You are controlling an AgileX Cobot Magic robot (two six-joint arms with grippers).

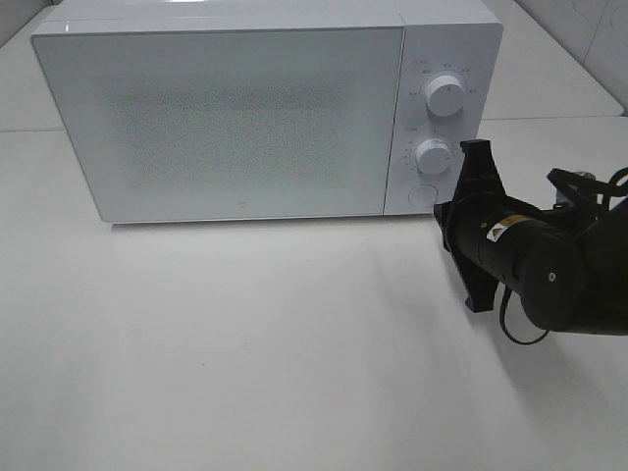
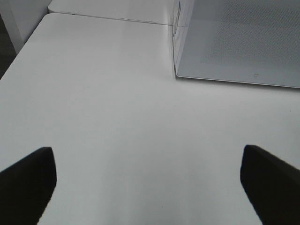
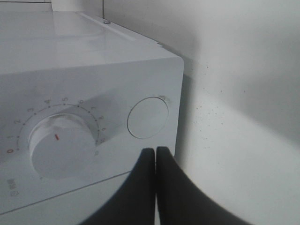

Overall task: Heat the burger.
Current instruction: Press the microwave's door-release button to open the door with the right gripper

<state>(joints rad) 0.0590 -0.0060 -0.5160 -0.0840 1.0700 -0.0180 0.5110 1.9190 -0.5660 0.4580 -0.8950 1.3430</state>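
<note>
The burger is out of view. A white microwave (image 1: 235, 118) stands at the back of the table with its door (image 1: 226, 123) closed. My right gripper (image 1: 442, 214) is shut and empty. Its joined fingertips (image 3: 155, 151) sit just in front of the round button (image 3: 147, 117) at the lower corner of the control panel, close to it; I cannot tell whether they touch. My left gripper (image 2: 150, 187) is open and empty, hovering over bare table (image 2: 117, 117) off the microwave's left front corner (image 2: 177, 70). It does not show in the exterior high view.
Two white knobs (image 1: 444, 96) (image 1: 433, 155) sit above the round button (image 1: 421, 194) on the panel. The right arm's black body (image 1: 549, 275) fills the right side of the table. A second table edge (image 2: 108, 16) lies behind the microwave.
</note>
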